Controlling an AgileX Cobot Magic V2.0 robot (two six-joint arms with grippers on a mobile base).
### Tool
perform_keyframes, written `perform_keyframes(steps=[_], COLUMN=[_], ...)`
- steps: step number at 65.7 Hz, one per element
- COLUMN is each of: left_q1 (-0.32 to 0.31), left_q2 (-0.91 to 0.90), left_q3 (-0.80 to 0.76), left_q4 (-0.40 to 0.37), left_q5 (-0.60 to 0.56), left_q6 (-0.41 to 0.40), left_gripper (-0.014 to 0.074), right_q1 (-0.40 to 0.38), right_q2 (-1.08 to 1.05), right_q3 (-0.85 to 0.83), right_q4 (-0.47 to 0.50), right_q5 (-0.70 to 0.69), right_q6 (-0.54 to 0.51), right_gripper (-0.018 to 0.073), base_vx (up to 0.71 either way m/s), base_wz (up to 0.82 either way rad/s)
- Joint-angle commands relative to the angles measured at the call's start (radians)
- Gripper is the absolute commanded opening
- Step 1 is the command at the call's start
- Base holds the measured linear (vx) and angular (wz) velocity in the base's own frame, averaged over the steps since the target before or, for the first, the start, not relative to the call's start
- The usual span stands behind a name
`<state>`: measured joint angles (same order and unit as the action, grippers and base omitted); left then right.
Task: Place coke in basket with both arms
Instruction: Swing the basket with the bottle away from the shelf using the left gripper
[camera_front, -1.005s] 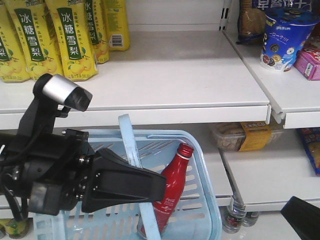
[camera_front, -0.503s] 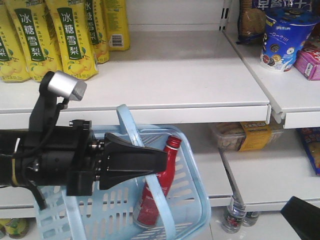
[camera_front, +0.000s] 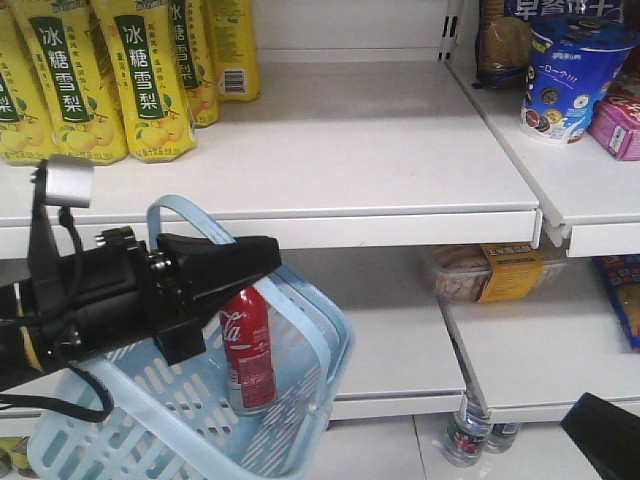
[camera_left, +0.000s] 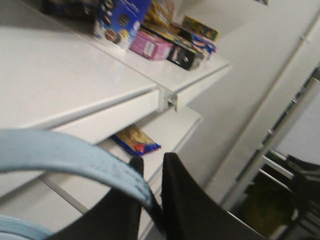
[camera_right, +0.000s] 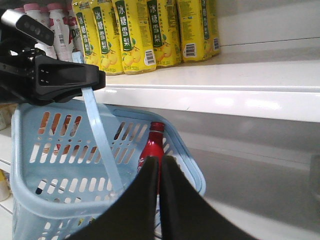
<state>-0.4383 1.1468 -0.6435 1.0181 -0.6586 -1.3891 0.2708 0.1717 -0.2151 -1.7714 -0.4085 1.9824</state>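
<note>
In the front view, your left gripper (camera_front: 262, 255) comes in from 9 o'clock with its fingers pinched on the pale blue handle (camera_front: 190, 212) of the basket (camera_front: 300, 420), which hangs tilted beneath it. The coke (camera_front: 248, 345) stands inside the basket, nearly upright, its upper part hidden behind the gripper. Yellow drink bottles (camera_front: 140, 80) fill the shelf (camera_front: 370, 150) at 11 o'clock, and a blue snack cup (camera_front: 570, 75) sits at 1 o'clock. A black corner at 5 o'clock is your right gripper.

In the left wrist view, the two black fingers (camera_left: 185, 205) rise from 6 o'clock with the handle (camera_left: 75, 160) clamped between them, the strap running off toward 9 o'clock. A pink box (camera_left: 150, 45) lies on the shelf at 12 o'clock.

In the right wrist view, your right gripper (camera_right: 160, 165) sits at 6 o'clock, its fingers pressed together with only a thin slit and nothing between them. Just beyond their tips the coke (camera_right: 152, 150) stands in the basket (camera_right: 30, 195), red cap up. The left gripper (camera_right: 95, 80) holds the handle (camera_right: 102, 145) at 10 o'clock.
</note>
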Motion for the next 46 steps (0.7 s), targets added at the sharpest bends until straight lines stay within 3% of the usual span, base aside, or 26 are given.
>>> perform_keyframes(steps=[1, 14, 35, 46], left_q1=[0.000, 0.000, 0.000, 0.000], left_q2=[-0.085, -0.185, -0.409, -0.531], left_q3=[-0.023, 0.069, 0.246, 0.357], left_q4=[-0.171, -0.420, -0.679, -0.882], left_q5=[0.002, 0.186, 0.395, 0.497], left_q6=[0.198, 0.407, 0.677, 0.860], left_gripper=[-0.0006, -0.0006, -0.0006, -0.0006], right_q1=[-0.001, -0.001, -0.001, -0.001], right_q2=[0.012, 0.012, 0.012, 0.012], right_q3=[-0.027, -0.027, -0.027, -0.027], right_q4=[-0.010, -0.010, -0.010, -0.010], right_q5=[0.025, 0.025, 0.025, 0.025], right_q6=[0.000, 0.000, 0.000, 0.000], right_gripper=[-0.0005, -0.0005, -0.0005, -0.0005], base_vx=[0.00, 0.00, 0.00, 0.00], base_wz=[0.00, 0.00, 0.00, 0.00])
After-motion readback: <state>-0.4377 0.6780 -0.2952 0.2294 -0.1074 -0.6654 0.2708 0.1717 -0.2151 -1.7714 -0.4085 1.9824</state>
